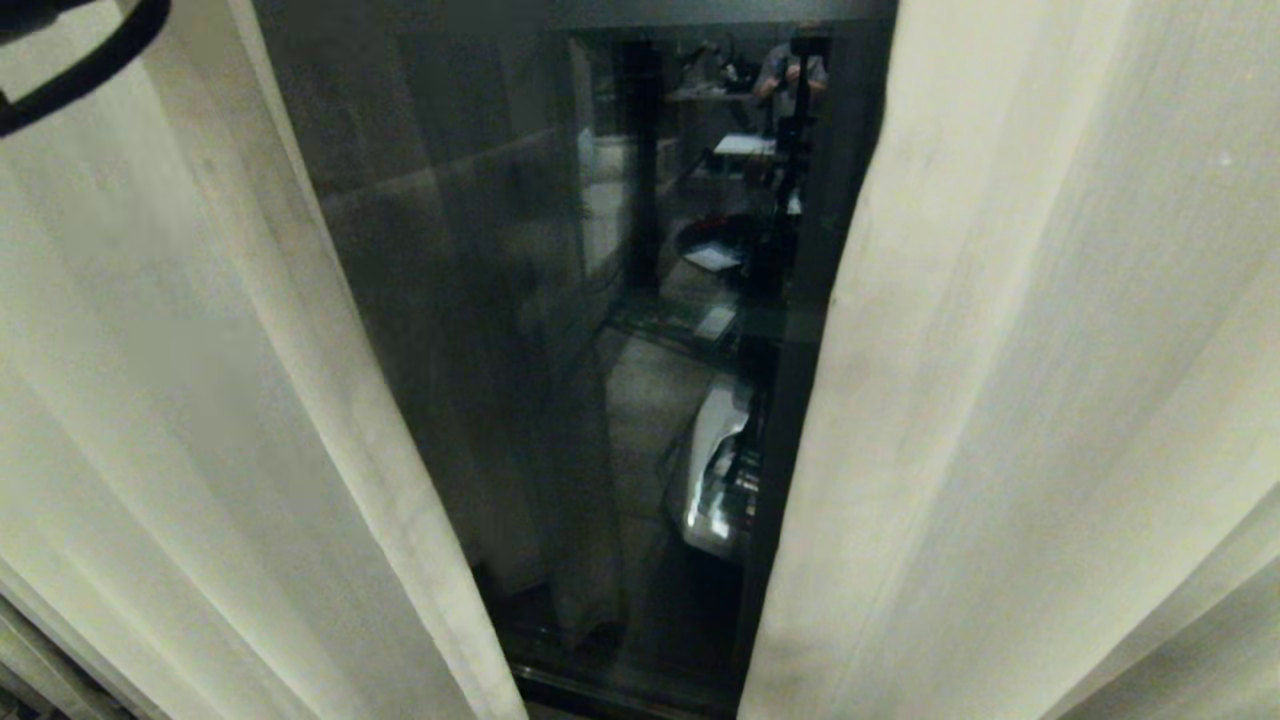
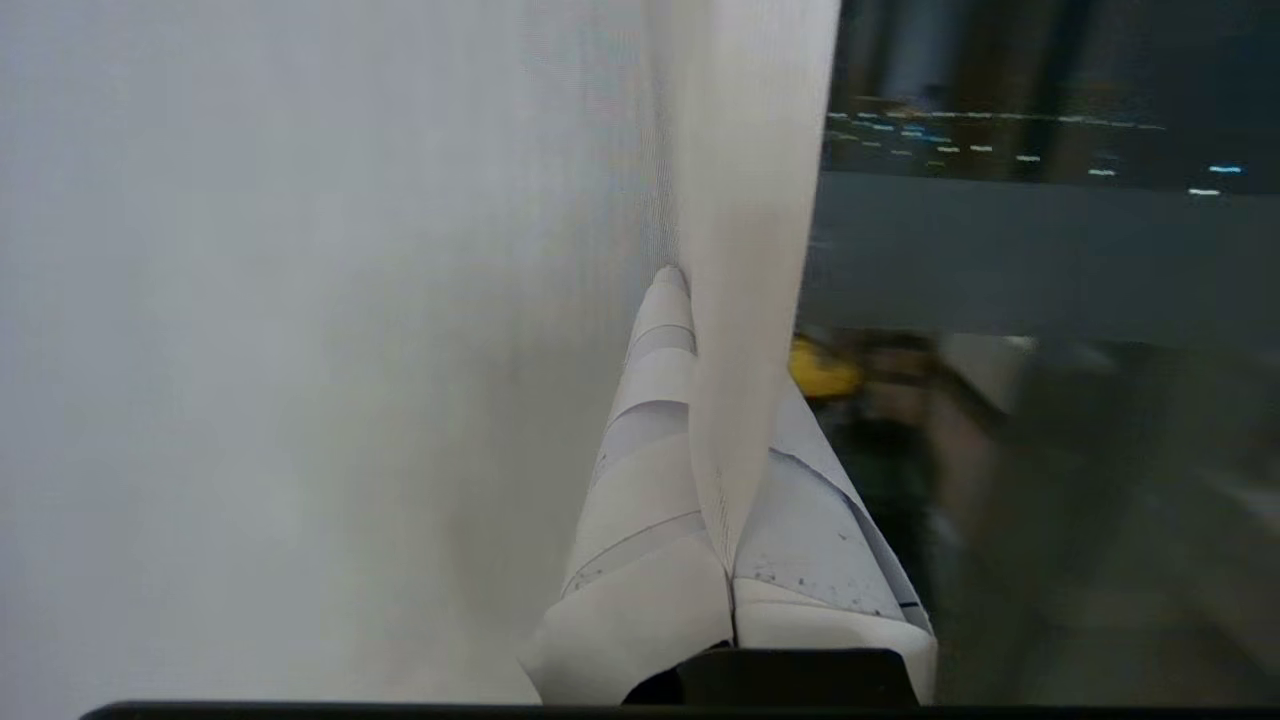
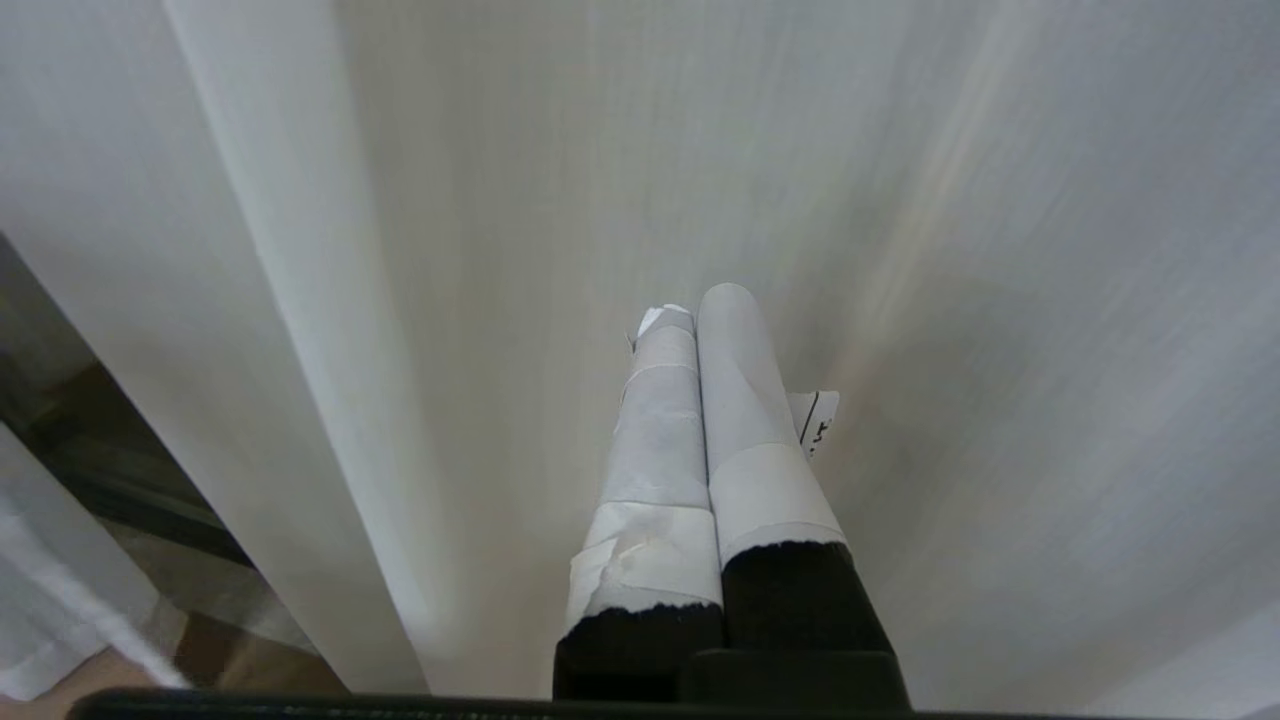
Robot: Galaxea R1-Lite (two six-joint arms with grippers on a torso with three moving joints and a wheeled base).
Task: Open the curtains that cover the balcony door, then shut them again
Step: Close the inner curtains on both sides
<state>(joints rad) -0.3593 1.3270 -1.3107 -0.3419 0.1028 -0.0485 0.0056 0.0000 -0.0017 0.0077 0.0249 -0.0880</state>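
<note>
So the left gripper (image 2: 735, 440) is pinching the hemmed edge of the left curtain panel (image 1: 200, 400), presumably to drag it sideways. Balcony door (image 1: 600, 350) shows in the gap. Right gripper (image 3: 700, 400) is pressed together on nothing, by the right panel (image 1: 1050, 400).

A dark gap stands open between the two curtains (image 1: 1000, 400), wide up top, narrowing toward the floor. Behind the gap the balcony door (image 1: 480, 330) glass blocks any reach forward. Left gripper (image 2: 715, 420) is clamped on the left panel's hemmed edge; cloth fills the side away from the gap, glass lies past the edge. Right gripper (image 3: 700, 330) sits closed, tips close to pleated fabric on every side, with a sliver of floor visible at the panel's edge.
</note>
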